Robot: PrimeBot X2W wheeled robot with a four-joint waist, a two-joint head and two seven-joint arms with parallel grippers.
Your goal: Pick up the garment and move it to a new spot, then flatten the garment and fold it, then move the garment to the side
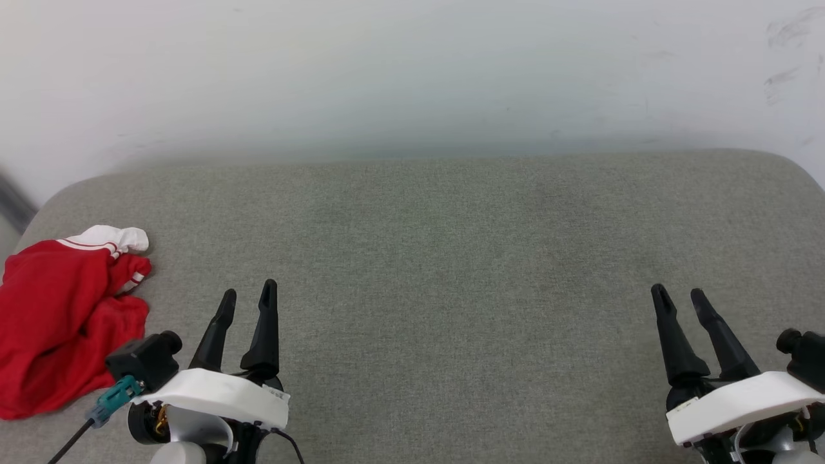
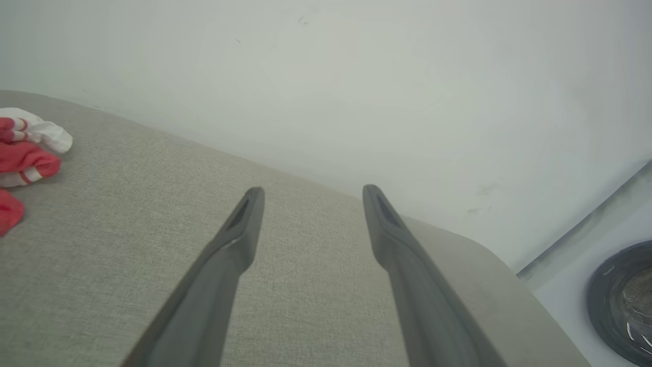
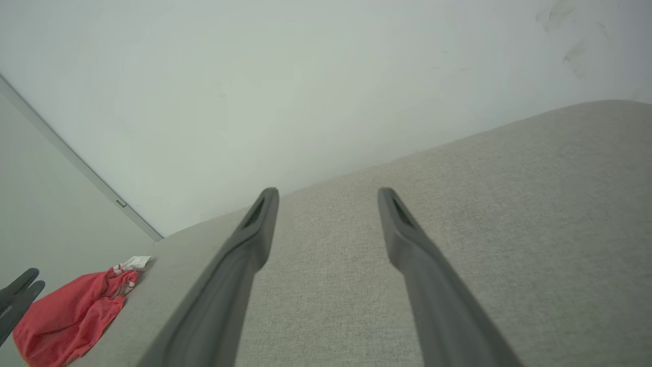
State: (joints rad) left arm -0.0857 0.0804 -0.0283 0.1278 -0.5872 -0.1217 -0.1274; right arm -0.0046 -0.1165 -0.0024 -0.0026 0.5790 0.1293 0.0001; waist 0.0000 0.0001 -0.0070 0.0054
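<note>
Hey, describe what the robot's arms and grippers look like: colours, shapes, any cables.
Both the left gripper and right gripper have two long, tapering black fingers on a rounded white wrist shell. A black camera block sits beside the left shell, with a teal connector and thin black cable. The right wrist carries a similar black camera.

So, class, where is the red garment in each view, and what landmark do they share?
Head view: garment crumpled at the left edge.
Left wrist view: garment at the left edge.
Right wrist view: garment at lower left.
Shared landmark: the grey cushion under it.
</note>
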